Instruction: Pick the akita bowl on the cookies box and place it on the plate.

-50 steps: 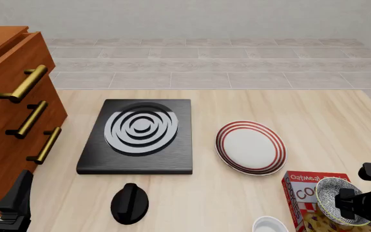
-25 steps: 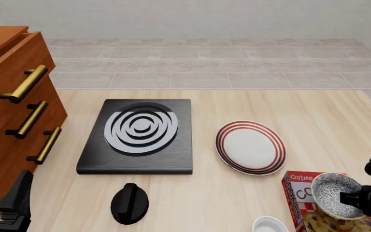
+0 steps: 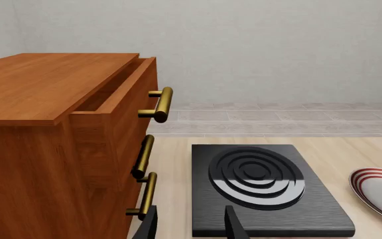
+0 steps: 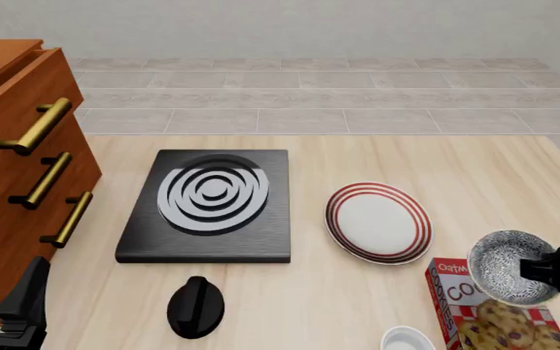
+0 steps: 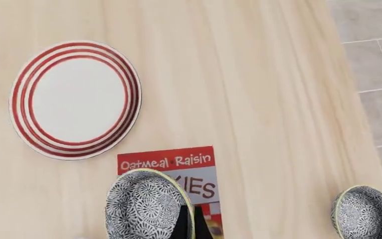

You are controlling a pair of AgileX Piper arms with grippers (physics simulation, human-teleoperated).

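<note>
The right gripper (image 4: pixel 542 271) is clamped on the akita bowl's (image 4: pixel 510 275) rim, holding it raised above the cookies box (image 4: pixel 475 310). Farther off, the plate (image 4: pixel 378 222) lies bare on the surface (image 4: pixel 475 189).

Even, bright, diffuse light fills all three views, with no glare or blown highlights. Shadows are faint: a soft dark rim under the stove (image 4: pixel 207 207) and the plate (image 4: pixel 378 222). Renders are crisp edge to edge, with no blur, noise or visible lens distortion
</note>
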